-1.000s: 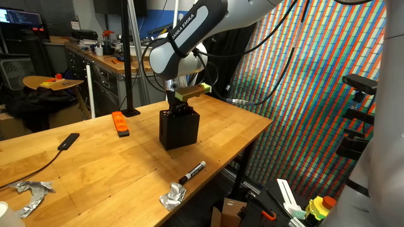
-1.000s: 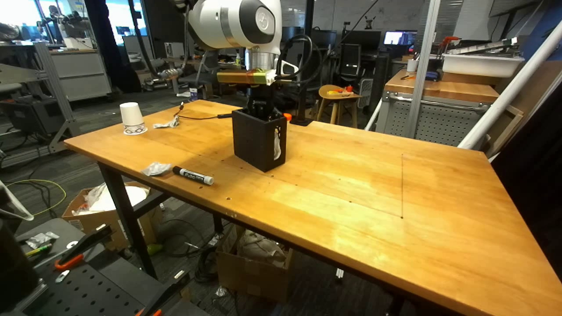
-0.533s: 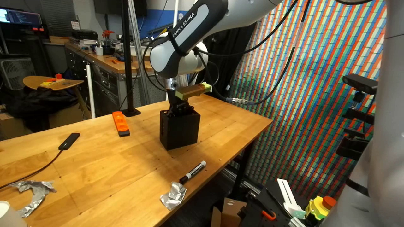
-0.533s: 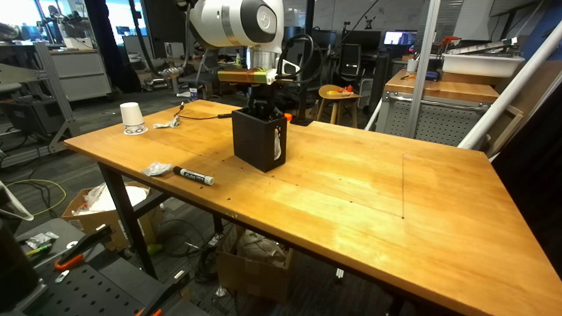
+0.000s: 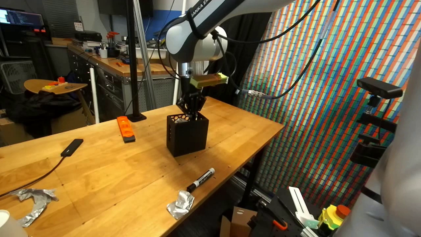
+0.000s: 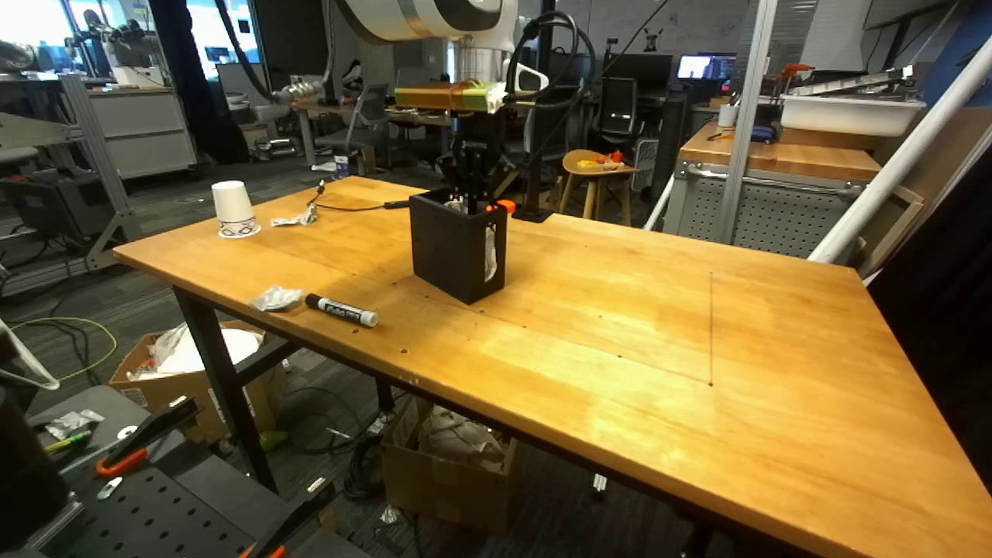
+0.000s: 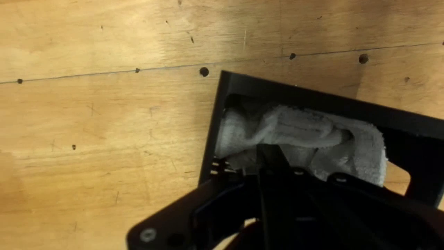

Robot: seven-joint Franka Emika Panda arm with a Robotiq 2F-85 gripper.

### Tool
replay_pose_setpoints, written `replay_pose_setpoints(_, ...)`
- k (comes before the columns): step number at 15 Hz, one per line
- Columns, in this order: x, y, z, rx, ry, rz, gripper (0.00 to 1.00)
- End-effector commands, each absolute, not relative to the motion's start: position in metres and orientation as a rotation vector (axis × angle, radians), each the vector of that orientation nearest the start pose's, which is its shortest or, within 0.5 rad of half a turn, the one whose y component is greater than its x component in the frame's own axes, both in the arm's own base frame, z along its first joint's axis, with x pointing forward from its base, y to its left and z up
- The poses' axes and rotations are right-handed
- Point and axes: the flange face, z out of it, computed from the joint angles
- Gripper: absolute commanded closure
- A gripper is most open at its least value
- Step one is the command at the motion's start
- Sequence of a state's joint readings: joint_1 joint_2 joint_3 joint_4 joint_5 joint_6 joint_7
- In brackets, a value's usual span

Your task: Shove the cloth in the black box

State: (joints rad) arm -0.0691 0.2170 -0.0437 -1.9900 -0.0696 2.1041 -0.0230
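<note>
Up now, the gripper (image 5: 194, 116) has been lifted to the rim of the black box (image 5: 188, 136), drawn narrow, room left inside beside the cloth (image 7: 301, 126).

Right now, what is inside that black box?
A crumpled, pale cloth lies in the box, its upper folds showing in the wrist view. There, the jaws cover part of it. Whatever is under the cloth is hidden, so I can't say if anything else is inside.
</note>
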Motion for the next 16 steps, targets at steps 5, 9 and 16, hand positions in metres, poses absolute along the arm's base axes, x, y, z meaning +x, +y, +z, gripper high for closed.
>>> replay_pose_setpoints(5,0.546,-0.093,0.403,-3.087,0.068,-0.049,0.73)
replay_pose_setpoints(9,0.547,-0.098,0.398,-3.085,0.083,-0.015,0.71)
replay_pose_setpoints(16,0.541,-0.098,0.397,-3.082,0.079,-0.017,0.7)
